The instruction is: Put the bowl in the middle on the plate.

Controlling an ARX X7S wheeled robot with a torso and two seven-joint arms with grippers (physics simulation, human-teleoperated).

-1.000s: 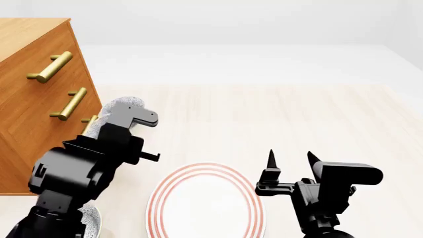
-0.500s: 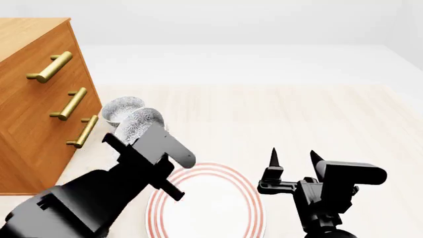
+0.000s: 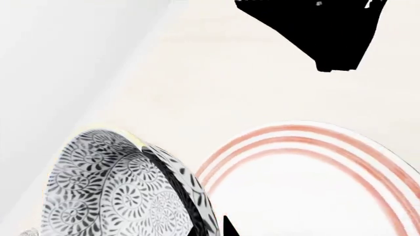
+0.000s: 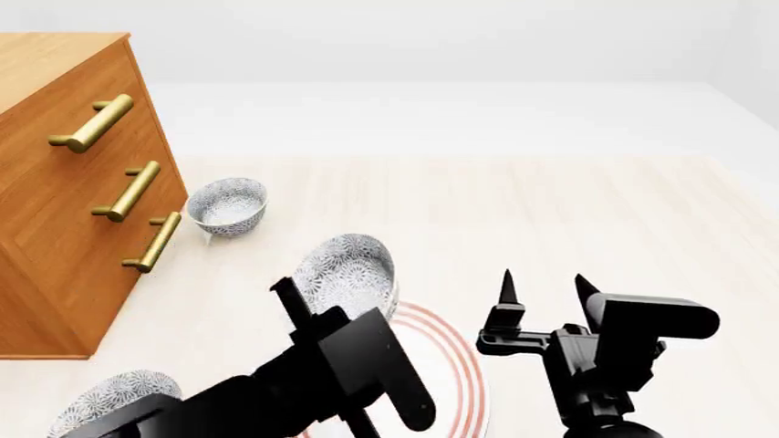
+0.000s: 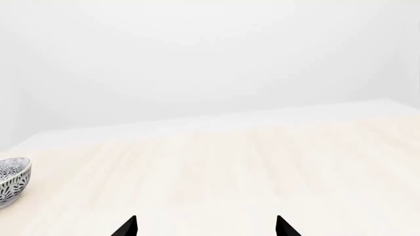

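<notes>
The bowl (image 4: pixel 347 272), white with a dense grey-blue floral pattern, hangs tilted over the far-left rim of the plate (image 4: pixel 461 365). My left gripper (image 4: pixel 312 307) is shut on its near rim. In the left wrist view the bowl (image 3: pixel 118 187) fills the corner beside the red-ringed plate (image 3: pixel 315 187), and my left gripper (image 3: pixel 206 229) pinches the bowl's wall. My right gripper (image 4: pixel 545 292) stands open to the right of the plate with its fingertips pointing up and nothing between them. In the right wrist view, my right gripper (image 5: pixel 204 227) shows only bare surface between its tips.
A wooden dresser (image 4: pixel 61 182) with brass handles stands at the left. One look-alike bowl (image 4: pixel 228 205) sits beside it, also at the edge of the right wrist view (image 5: pixel 12 179). Another bowl (image 4: pixel 116 401) sits at the near left, by my left arm.
My left arm has carried the bowl from beside the dresser to the right and nearer, over the plate's rim. The far bowl is now uncovered. My right arm has barely moved.
</notes>
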